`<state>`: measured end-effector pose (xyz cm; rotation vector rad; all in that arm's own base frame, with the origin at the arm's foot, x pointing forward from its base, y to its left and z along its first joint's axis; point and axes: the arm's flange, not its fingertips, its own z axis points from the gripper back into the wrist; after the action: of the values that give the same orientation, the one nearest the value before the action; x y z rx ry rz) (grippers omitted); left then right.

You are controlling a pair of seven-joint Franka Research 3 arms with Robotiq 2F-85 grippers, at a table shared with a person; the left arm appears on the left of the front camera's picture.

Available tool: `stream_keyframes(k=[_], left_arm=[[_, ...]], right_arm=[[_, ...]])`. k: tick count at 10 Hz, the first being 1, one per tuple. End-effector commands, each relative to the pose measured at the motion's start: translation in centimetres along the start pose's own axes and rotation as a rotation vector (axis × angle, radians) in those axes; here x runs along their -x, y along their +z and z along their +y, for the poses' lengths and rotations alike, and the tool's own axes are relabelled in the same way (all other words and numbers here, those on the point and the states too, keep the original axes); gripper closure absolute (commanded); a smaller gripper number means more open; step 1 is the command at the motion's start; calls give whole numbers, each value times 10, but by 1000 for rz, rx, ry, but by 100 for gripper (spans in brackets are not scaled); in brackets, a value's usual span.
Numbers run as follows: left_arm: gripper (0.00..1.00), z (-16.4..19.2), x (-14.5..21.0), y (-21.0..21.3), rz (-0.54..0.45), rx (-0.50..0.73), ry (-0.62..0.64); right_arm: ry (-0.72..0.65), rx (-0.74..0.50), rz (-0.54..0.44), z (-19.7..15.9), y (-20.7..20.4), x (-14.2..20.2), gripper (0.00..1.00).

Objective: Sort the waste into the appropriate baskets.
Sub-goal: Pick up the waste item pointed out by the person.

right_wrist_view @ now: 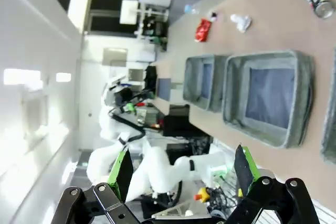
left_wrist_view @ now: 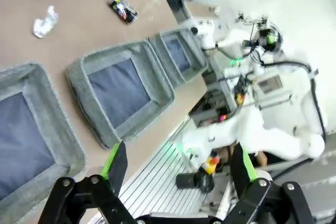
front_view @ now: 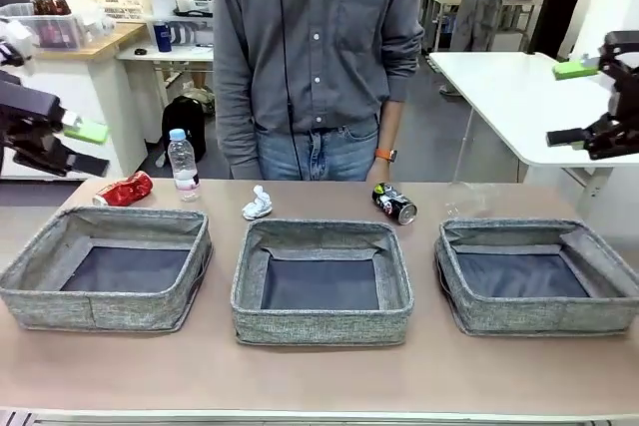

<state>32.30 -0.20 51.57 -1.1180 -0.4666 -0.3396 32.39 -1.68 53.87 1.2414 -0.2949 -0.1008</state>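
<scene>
My left gripper (left_wrist_view: 178, 156) and right gripper (right_wrist_view: 184, 155): released, empty. Paper wad (front_view: 258, 204), dark can (front_view: 395, 204) lie just behind middle basket (front_view: 321, 329).

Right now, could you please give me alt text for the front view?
Three empty grey baskets sit in a row on a table, a red can, bottle, paper wad and dark can behind them. A person stands beyond; the left gripper and right gripper hover open at either side.

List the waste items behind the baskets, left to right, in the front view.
dented red can → clear plastic bottle with white label → small white paper wad → dark drink can → clear plastic cup, barely visible
</scene>
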Motion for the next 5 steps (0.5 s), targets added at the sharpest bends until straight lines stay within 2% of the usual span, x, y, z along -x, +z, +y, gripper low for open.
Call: stream_keyframes(k=[1,5], left_arm=[[0,-10,3,-9,69,-13,-68],[0,-10,3,-9,69,-13,-68]], right_arm=[[3,-31,14,10,9,8,0],[3,-31,14,10,9,8,0]])
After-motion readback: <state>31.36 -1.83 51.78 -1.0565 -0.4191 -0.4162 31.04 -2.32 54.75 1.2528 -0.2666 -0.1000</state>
